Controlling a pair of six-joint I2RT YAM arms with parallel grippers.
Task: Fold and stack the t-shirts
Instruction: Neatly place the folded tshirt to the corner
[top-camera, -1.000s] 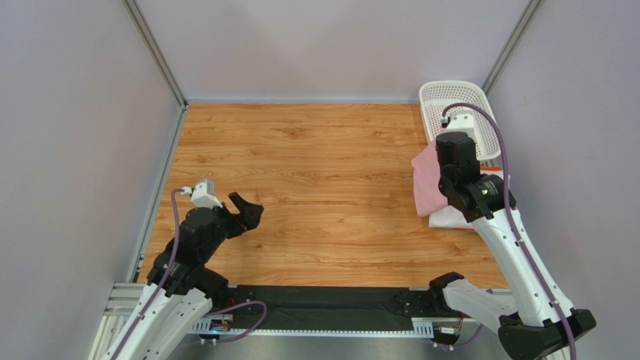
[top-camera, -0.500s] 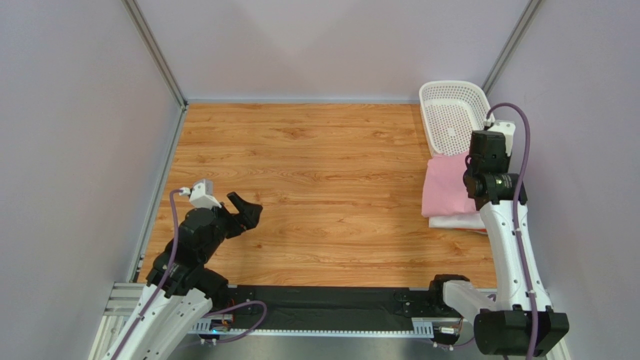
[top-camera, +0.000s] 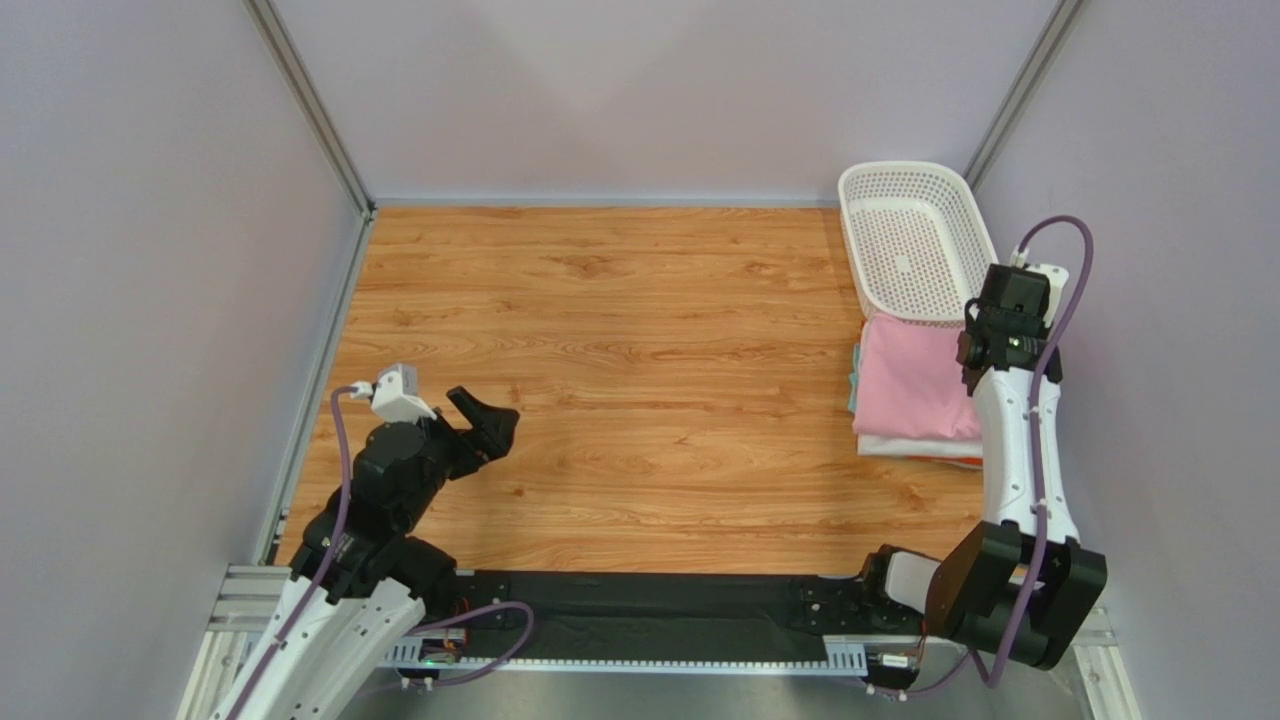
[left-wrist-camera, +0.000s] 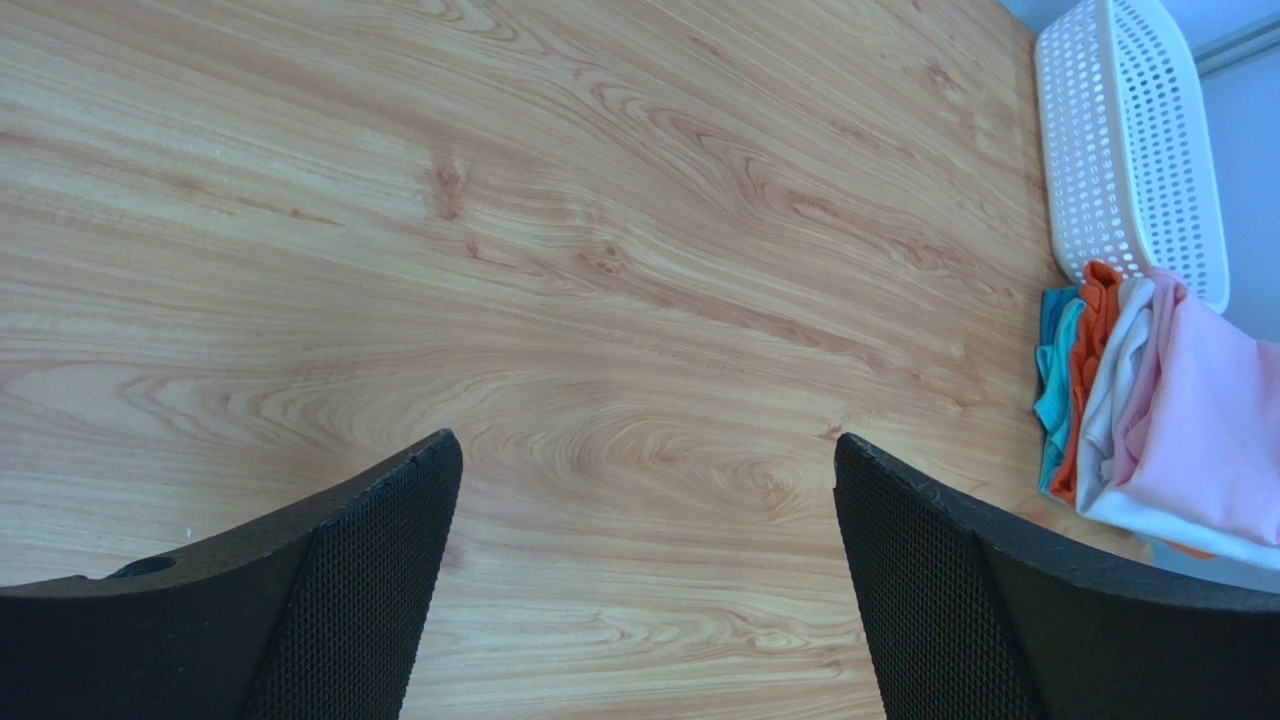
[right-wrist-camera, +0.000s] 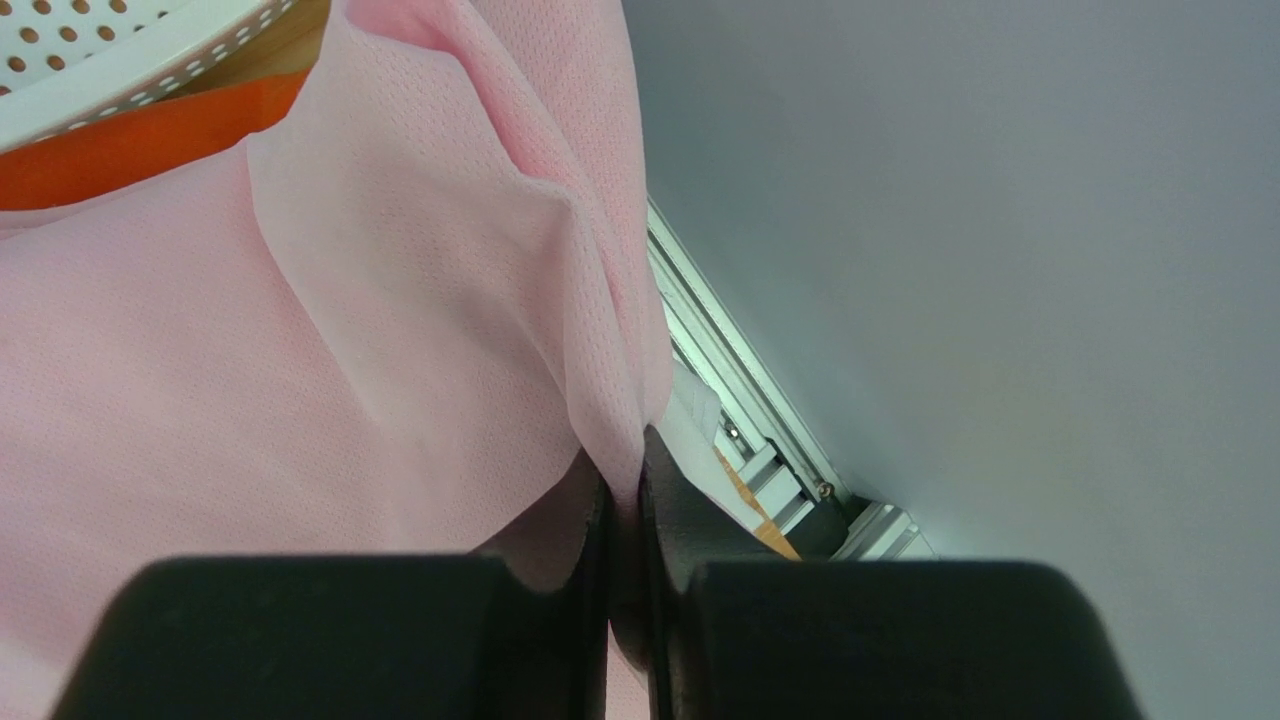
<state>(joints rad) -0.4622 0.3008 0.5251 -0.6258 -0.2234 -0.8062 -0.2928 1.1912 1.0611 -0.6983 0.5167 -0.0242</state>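
Your left gripper (top-camera: 484, 423) hangs wide open over the wooden table (top-camera: 646, 330). At the table's right edge, your right gripper (right-wrist-camera: 624, 458) pinches the folded light pink t-shirt (top-camera: 909, 375). It is roughly square, with its folds facing left, and lies atop the white t-shirt (top-camera: 909, 447). Just beyond stands the white perforated plastic basket (top-camera: 909, 240), with grey walls (top-camera: 646, 90) around.

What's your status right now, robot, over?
Left gripper open over bare table. Right gripper shut on pink t-shirt, which lies atop the folded stack. Basket beyond stack, nothing blocking.
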